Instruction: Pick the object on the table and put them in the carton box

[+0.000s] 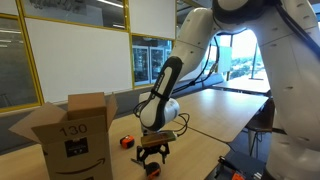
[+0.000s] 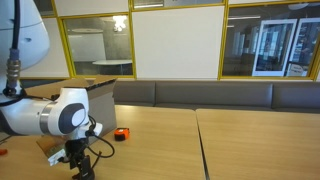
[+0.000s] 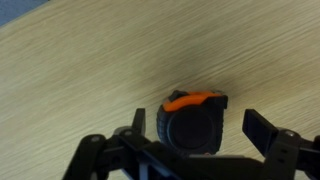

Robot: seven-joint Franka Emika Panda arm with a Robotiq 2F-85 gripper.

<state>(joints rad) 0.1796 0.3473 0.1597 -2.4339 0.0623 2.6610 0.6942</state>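
Observation:
A black tape measure with an orange top (image 3: 192,122) lies on the wooden table (image 3: 80,70). My gripper (image 3: 198,125) is open, one finger on each side of the tape measure with gaps on both sides, low over the table. In both exterior views the gripper (image 1: 152,160) (image 2: 79,166) hangs just above the table. The open carton box (image 1: 70,130) stands beside the arm, and is partly hidden behind the arm in an exterior view (image 2: 103,93).
A second small orange and black object (image 1: 127,142) (image 2: 121,133) lies on the table between the box and the gripper. The table (image 1: 215,112) stretches away past the arm. A bench and glass walls are behind.

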